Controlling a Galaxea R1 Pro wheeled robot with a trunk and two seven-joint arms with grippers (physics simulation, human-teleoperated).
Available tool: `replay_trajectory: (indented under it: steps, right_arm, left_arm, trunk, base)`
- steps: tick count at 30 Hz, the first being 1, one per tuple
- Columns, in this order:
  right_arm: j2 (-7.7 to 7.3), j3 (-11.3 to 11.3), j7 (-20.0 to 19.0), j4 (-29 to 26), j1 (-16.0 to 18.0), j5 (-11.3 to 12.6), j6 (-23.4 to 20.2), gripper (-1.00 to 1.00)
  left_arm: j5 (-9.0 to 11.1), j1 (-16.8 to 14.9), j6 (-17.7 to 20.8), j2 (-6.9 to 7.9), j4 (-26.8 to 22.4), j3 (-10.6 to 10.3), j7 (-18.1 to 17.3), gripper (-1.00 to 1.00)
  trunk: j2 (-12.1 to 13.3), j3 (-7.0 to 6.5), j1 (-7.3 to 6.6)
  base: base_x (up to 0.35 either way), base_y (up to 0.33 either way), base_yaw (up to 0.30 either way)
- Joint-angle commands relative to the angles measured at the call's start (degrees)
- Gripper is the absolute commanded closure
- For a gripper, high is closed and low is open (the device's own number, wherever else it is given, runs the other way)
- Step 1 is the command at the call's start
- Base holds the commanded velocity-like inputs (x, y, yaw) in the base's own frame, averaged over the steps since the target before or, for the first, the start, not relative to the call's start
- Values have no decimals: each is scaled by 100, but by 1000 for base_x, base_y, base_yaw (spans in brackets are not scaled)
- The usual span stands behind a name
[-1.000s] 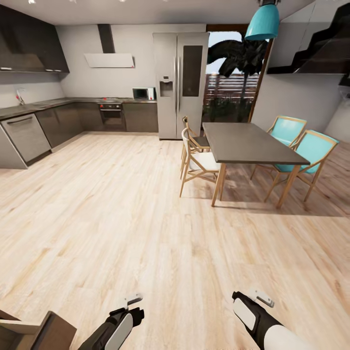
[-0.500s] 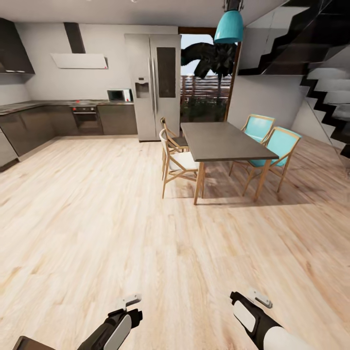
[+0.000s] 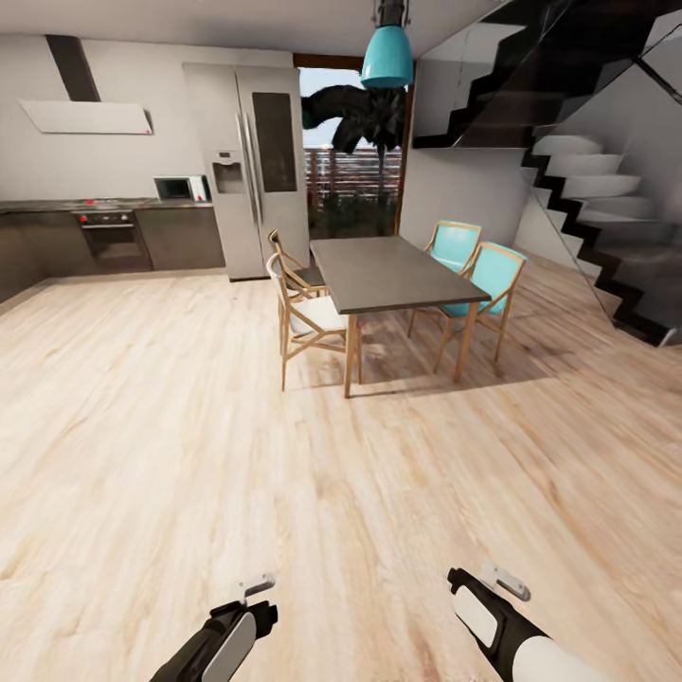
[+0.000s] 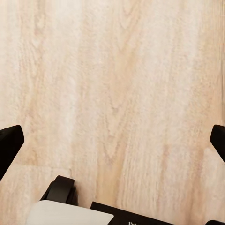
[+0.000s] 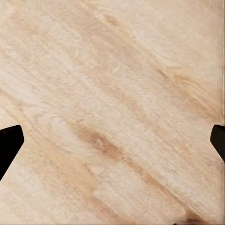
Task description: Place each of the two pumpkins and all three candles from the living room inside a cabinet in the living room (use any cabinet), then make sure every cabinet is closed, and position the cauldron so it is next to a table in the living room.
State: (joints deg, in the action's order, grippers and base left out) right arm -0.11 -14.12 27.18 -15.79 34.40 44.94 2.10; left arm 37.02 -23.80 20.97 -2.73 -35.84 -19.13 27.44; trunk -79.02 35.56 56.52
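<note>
Pumpkins, candles, cabinet and cauldron are not among what the cameras take in here; the robot faces an open kitchen and dining area.

Nearest, low in the head view, the left arm [image 3: 223, 639] and right arm [image 3: 502, 625] reach forward over a light wood-plank floor [image 3: 189, 455]. In the wrist views the left gripper [image 4: 112, 145] and right gripper [image 5: 112, 140] each hang above bare planks, dark fingertips [image 4: 9, 143] spread wide at the frame edges, nothing held between them.

Farther on stands a grey dining table [image 3: 388, 273] on wooden legs, with two pale wooden chairs [image 3: 303, 317] on its left side and two turquoise chairs [image 3: 474, 275] on its right. A turquoise pendant lamp [image 3: 386, 55] hangs above it.

Beyond, a steel fridge [image 3: 248, 166] stands against the back wall, with dark kitchen units [image 3: 142, 237], an oven [image 3: 112, 237] and a microwave [image 3: 180, 188] to its left. A dark staircase [image 3: 587, 208] climbs at the right.
</note>
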Motion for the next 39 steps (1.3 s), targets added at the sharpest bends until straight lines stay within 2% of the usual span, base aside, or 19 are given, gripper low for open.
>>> replay_trajectory:
  steps: [1,9,13,18,21,23,39]
  right_arm:
    - [-3,-43,28,-2,5,61,20,-100]
    - [-7,-30,31,4,5,128,20,-100]
    - [-13,-29,-103,0,5,432,18,-100]
    - [-6,-17,-450,3,5,675,5,-100]
    - [-7,-15,-516,-1,5,1032,10,-100]
    - [-5,-18,-532,-1,5,1181,11,-100]
    - [2,-16,-528,6,5,1261,26,-100]
  left_arm:
    - [50,-2,12,4,-12,-27,51,-100]
    - [57,-2,12,9,-10,-26,51,-100]
    - [59,-2,12,9,-10,-25,51,-100]
    - [50,-2,12,9,29,-28,51,-100]
    - [37,-2,12,4,101,-27,51,-100]
    - [34,-2,12,2,115,-28,51,-100]
    - [33,-2,12,9,122,-28,51,-100]
  trunk:
    - [-3,5,0]
    - [-3,5,0]
    - [-3,5,0]
    - [-3,7,0]
    - [-3,13,0]
    - [-3,20,0]
    - [-3,147,0]
  base:
    - [0,0,-280]
    - [0,0,-280]
    - [0,0,-280]
    - [0,0,-280]
    - [0,0,-278]
    - [0,0,-252]
    - [0,0,-154]
